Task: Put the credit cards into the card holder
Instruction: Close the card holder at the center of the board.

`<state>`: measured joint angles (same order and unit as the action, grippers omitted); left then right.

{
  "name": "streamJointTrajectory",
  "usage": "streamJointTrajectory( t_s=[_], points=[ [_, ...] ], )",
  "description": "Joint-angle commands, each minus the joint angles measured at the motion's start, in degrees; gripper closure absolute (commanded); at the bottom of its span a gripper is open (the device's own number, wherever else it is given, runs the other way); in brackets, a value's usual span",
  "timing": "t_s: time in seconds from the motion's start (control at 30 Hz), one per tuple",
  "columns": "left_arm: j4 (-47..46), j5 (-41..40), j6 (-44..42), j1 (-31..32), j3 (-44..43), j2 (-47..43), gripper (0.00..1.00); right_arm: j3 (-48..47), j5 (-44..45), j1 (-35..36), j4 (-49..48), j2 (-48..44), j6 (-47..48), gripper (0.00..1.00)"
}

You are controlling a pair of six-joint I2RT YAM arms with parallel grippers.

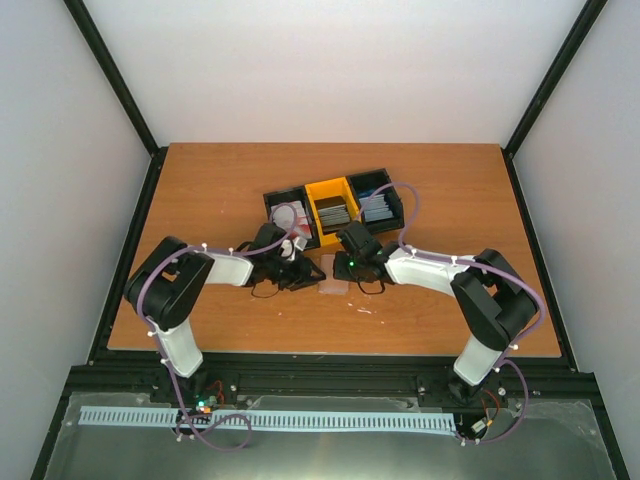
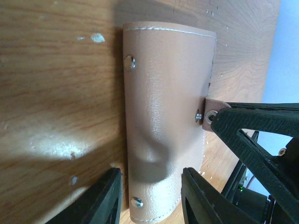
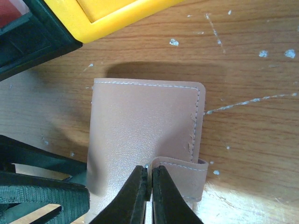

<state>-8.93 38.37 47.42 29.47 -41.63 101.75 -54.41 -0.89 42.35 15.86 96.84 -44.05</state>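
Here the card holder lies flat on the bench, tan side up, just in front of the yellow bin. I cannot see inside it, so I cannot tell if a card is in there. The credit cards sit in the bins behind it. Dark cards are in the yellow bin. Bluish cards are in the black bin next to it. A bit of white and red shows by the other black bin.

The little strap on the holder is thin and smooth. If it is pulled too fast, I think it could slip out of the pinch. Then the holder would flop back down and no card could go in. The bench is smooth too, so the whole holder could slide or lift up if nothing holds it down.

The right fingers are pressed tight together on the edge of the strap and curl it up a little. The left fingers are apart, with the near end of the holder between them. One sits just beside the holder's edge and the other sits over its top. They do not look clamped on it.
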Motion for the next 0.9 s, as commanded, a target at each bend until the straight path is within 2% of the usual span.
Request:
streamJointTrajectory(
  t_s=[0.0,0.27,0.53,0.7,0.87],
  points=[
    [6.02,-4.24,-1.97,-0.31,-0.13,3.24,0.63,0.37,-1.85,-1.03,-1.13,-0.89,1.91,0.95],
    [6.16,-4.86,-2.02,-0.31,-0.37,3.55,0.63,-1.63,-6.84,-4.01,2.45,0.36,9.95,0.95],
    [6.11,-4.80,-2.22,-0.30,-0.33,3.80,0.63,-4.44,-7.10,-4.12,3.90,3.05,11.19,0.86],
    [6.04,-4.71,-2.42,-0.28,-0.30,3.80,0.64,-5.67,-6.02,-4.12,5.17,4.27,10.76,0.86],
    [5.91,-4.53,-2.45,-0.29,-0.23,3.82,0.64,-5.50,-5.93,-4.12,5.76,4.02,10.42,0.91]
  ],
)
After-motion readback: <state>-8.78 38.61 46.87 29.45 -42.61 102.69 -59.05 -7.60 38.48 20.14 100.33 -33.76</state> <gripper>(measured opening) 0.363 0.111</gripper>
